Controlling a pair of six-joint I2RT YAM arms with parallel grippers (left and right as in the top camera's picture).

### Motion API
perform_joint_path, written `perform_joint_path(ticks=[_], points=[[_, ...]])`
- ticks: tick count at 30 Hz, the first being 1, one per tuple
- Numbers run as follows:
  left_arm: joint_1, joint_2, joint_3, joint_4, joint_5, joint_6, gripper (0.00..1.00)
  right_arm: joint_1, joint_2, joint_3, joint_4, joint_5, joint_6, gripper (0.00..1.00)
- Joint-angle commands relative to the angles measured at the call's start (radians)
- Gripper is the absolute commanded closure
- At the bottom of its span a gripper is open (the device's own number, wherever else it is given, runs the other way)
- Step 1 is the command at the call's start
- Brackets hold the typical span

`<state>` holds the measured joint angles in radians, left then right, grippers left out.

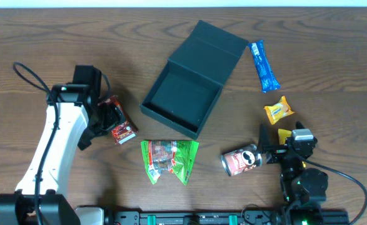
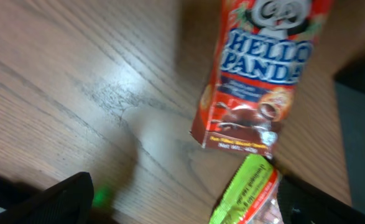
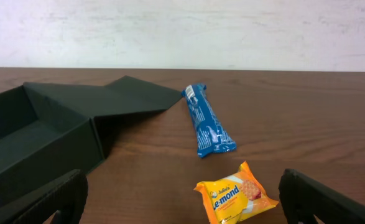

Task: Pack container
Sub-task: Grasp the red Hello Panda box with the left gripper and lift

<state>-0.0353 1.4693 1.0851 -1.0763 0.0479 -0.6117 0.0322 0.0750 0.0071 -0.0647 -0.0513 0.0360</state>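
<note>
The left gripper (image 2: 182, 202) is released: its jaws stand wide apart at the two bottom corners of its wrist view, with bare wood of the table (image 1: 333, 37) and the edge of the green packet between them and nothing held. Just beyond it lies a red Hello Panda box (image 2: 260, 74), flat on the wood and running out of the top of that view. From overhead the box sits right against the gripper on the left side of the table; whether they touch I cannot tell.

The right gripper (image 3: 182, 193) is likewise spread and empty, well above the right side of the table. A yellow biscuit packet (image 3: 235, 194) lies just beyond it, and farther off is a blue packet (image 3: 208, 121), long and narrow, pointing away.

Along the near edge, between the two arms, a green packet (image 1: 169, 160) lies crumpled, and a red can (image 1: 241, 161) rests on its side just left of the right gripper.

The container (image 1: 183, 97) sits in the middle of the table, turned at an angle to the edges. It is open. Its flap lid is folded back at a slope toward the far right, close to the blue packet, and its inside shows bare. The green packet lies just near of its nearest corner, apart from it.
</note>
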Motion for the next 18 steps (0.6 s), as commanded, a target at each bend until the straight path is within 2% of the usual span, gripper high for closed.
perform_joint_path(ticks=[1,12,18], points=[[0.002,0.000,-0.027,0.017,-0.043,-0.071,0.05,0.008,0.000,-0.001,-0.006,0.002,-0.015,0.01],[0.002,0.001,-0.029,0.082,-0.056,-0.093,0.05,0.008,0.000,-0.001,-0.006,0.002,-0.015,0.01],[-0.010,0.009,-0.035,0.143,-0.051,-0.171,0.05,0.008,0.000,-0.001,-0.006,0.002,-0.015,0.01]])
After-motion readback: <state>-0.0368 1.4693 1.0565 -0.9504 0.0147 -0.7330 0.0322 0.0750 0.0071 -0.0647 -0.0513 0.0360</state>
